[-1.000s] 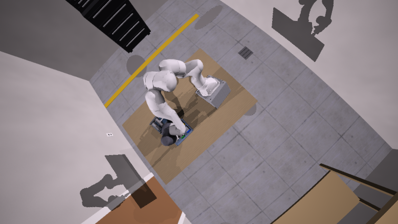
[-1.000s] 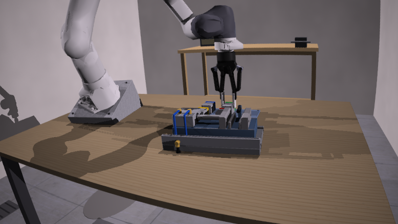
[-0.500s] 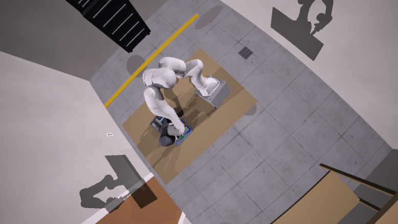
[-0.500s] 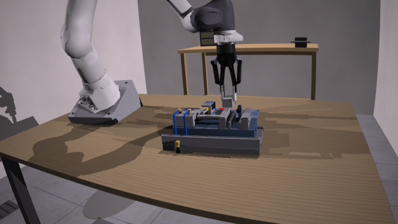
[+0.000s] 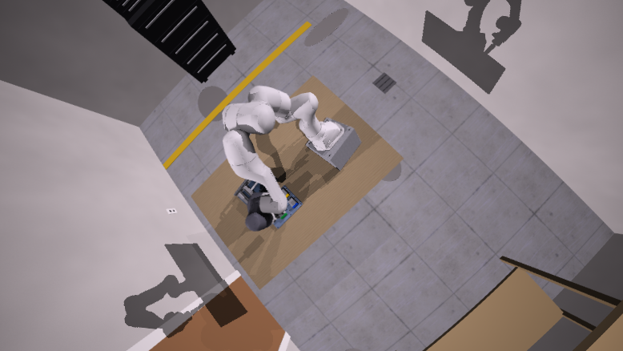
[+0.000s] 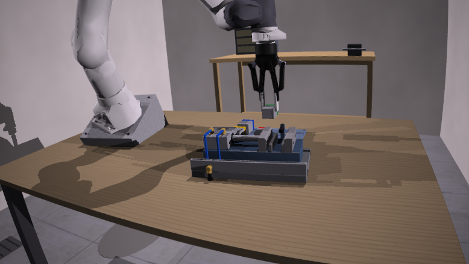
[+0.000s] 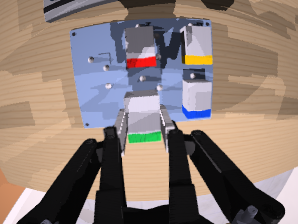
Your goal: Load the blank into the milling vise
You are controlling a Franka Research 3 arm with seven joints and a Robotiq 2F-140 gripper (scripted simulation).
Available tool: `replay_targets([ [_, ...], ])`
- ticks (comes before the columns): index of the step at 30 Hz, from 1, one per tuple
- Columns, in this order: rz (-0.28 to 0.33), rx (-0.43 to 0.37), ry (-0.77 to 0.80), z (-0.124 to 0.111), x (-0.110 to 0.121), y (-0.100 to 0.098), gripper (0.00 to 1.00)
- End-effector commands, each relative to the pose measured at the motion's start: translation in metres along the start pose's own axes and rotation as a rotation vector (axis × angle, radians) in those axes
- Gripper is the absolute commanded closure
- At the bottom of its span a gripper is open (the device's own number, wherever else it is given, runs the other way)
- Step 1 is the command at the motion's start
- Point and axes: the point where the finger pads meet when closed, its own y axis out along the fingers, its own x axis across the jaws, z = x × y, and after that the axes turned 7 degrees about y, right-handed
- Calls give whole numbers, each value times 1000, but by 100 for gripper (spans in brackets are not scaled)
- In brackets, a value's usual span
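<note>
Above the far side of the vise we see the white arm arched over from its grey wedge-shaped pedestal, wrist pointing straight down. The black gripper hangs with its fingers pinching the green-ended blank on its long sides, lifted clear into the air over the pale blue infeed plate.

The blank is a plain grey rectangular bar with one painted end. We count three more like it lying flat on the plate: a red-ended blank, a yellow-ended blank and a blue-ended blank.

The vise is made of grey metal blocks on a dark blue raised plate, with two blue hoses at one end block. The wooden table shows a fine lined grain.
</note>
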Motion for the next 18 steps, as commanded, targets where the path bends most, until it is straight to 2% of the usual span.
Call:
replay_targets([
  [1,-8,8,-2,1,3,-1,100],
  [6,-8,8,-2,1,3,-1,100],
  [11,-8,8,-2,2,2,-29,100],
  [18,-8,8,-2,2,2,-29,100],
])
